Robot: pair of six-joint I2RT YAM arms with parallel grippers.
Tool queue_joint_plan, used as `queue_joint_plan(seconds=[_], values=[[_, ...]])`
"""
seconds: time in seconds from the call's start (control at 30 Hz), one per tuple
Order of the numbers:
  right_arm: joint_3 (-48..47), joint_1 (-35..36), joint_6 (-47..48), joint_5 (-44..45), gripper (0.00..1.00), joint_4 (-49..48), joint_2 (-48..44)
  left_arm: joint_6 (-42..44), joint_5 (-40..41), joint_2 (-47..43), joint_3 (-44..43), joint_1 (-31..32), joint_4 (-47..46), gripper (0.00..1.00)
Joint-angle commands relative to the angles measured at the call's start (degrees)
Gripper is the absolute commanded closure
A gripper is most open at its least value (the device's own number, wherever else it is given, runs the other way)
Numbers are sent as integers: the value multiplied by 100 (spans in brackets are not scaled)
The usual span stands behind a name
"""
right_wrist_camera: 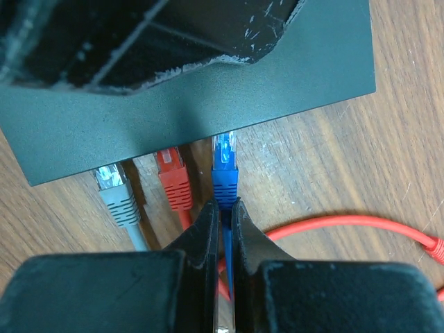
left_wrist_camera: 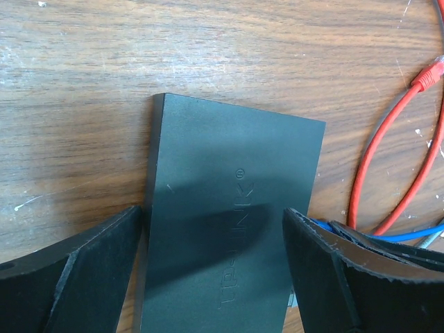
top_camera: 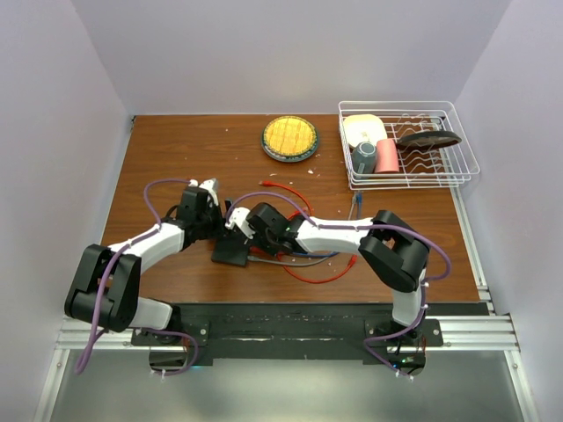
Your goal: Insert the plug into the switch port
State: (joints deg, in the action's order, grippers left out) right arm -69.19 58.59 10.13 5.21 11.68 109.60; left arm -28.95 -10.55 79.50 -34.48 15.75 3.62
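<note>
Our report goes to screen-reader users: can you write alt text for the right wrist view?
The right gripper, shut on the blue cable behind its blue plug, holds the plug's tip at the edge of the switch, next to a red plug and a grey plug. A red cable loops over the wooden table.

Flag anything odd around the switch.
Nothing spilled or broken. One finger of the left gripper, over the switch, has a whitish, chipped-looking edge. The red cable sprawls in a loose loop, its free plug lying on the table. The right gripper pinches the blue cable just behind its plug, at the switch's edge.
</note>
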Motion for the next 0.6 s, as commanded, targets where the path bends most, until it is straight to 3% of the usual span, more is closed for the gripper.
queue_joint_plan(seconds=[0.0, 0.57], values=[[-244, 162, -2, -82, 100, -149, 53, -128, -334, 4, 47, -19, -274, 14], [-51, 214, 296, -266, 100, -377, -44, 135, -729, 197, 90, -19, -643, 17]])
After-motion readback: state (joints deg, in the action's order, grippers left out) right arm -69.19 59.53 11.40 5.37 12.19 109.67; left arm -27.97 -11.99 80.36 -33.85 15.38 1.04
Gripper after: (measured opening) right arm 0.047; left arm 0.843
